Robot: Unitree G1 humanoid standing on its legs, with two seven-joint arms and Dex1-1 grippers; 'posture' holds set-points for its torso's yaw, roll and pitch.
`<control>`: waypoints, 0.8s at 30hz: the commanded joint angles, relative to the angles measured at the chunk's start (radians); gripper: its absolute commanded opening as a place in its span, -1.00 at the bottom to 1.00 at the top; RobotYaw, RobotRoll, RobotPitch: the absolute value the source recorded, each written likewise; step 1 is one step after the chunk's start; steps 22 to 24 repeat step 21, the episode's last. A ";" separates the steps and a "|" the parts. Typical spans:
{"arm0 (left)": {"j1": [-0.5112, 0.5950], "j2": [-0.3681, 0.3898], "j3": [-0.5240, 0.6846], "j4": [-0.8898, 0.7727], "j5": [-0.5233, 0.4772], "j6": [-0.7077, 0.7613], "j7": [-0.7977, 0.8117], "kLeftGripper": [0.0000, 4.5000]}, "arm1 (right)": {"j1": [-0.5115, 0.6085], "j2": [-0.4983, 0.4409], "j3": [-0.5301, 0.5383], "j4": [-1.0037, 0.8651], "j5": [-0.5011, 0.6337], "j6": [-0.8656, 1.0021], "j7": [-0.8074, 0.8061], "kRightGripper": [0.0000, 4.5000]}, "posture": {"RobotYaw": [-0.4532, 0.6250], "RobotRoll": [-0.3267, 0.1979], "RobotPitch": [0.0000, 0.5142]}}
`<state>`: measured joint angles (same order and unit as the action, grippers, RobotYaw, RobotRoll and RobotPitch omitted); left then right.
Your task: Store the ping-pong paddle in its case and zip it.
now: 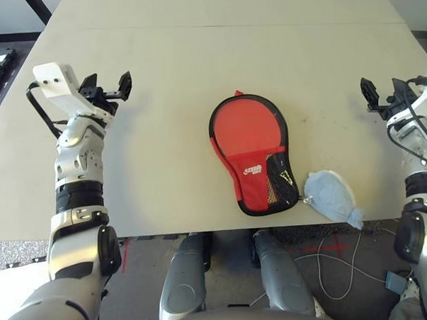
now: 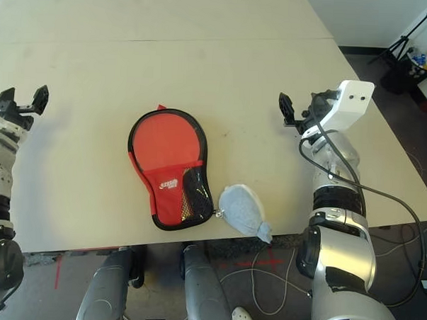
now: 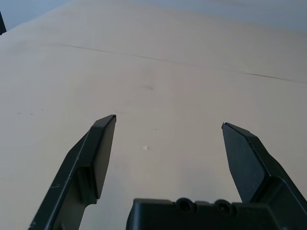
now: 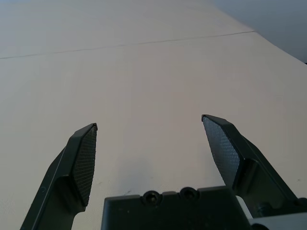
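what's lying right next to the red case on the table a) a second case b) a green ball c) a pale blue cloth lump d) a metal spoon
c: a pale blue cloth lump lies on the table beside the bottom corner of the red case, on the robot's right side.

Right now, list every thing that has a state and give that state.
Case: flat on the table, looks closed around its edge; how far it is zipped cannot be told.
Pale blue cloth lump: bunched, beside the case.
Left claw: open, empty.
Right claw: open, empty.
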<state>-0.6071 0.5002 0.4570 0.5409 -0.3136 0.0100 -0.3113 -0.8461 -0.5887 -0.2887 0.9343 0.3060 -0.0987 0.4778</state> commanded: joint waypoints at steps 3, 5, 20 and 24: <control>0.009 0.015 0.002 0.059 0.000 -0.029 0.001 1.00 | -0.011 0.003 -0.013 0.040 -0.012 -0.018 -0.003 0.99 | -0.29 0.25 0.10; 0.009 0.017 0.001 0.067 -0.001 -0.035 0.001 1.00 | -0.012 0.004 -0.014 0.047 -0.011 -0.020 -0.003 0.99 | -0.29 0.25 0.10; 0.001 0.031 -0.007 0.099 0.001 -0.049 -0.007 1.00 | -0.005 0.012 -0.016 0.057 -0.011 -0.018 -0.010 0.99 | -0.27 0.25 0.10; 0.003 0.031 -0.007 0.098 0.001 -0.049 -0.007 1.00 | -0.008 0.013 -0.015 0.059 -0.011 -0.017 -0.010 0.99 | -0.27 0.25 0.10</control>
